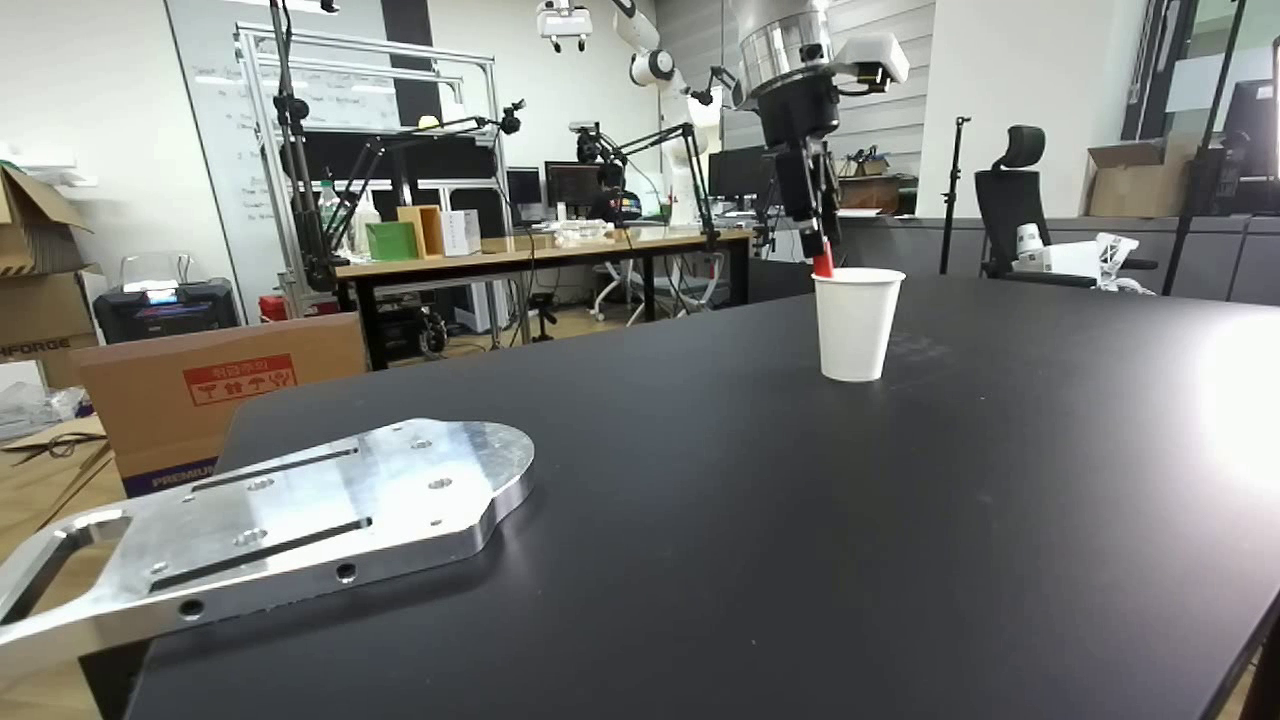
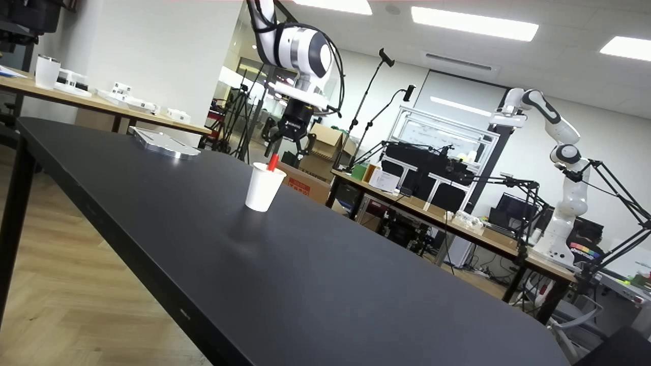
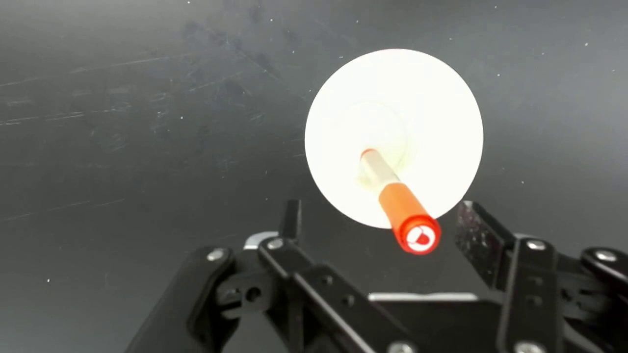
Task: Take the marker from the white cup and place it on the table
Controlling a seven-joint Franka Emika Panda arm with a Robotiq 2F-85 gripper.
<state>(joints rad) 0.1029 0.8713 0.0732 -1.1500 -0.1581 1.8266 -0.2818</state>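
The white cup [image 1: 858, 335] stands upright on the black table [image 1: 750, 520]; it also shows in an exterior view [image 2: 263, 189] and the wrist view [image 3: 392, 81]. The marker [image 3: 400, 203] leans inside the cup, its red capped end sticking out above the rim and its pale barrel down inside. The red end shows in both exterior views [image 1: 823, 262] [image 2: 273, 162]. My gripper [image 3: 380, 215] is open and empty, pointing down just above the cup's rim. Its fingers stand apart on either side of the marker's red end, nearer the right finger, touching neither. The gripper shows in both exterior views [image 1: 822, 235] [image 2: 286, 151].
A silver metal plate [image 1: 350, 500] lies at one end of the table, away from the cup; it also shows in an exterior view [image 2: 165, 144]. A cardboard box [image 1: 240, 400] stands beyond the table edge. A cluttered wooden workbench [image 1: 560, 250] and another robot arm are in the background.
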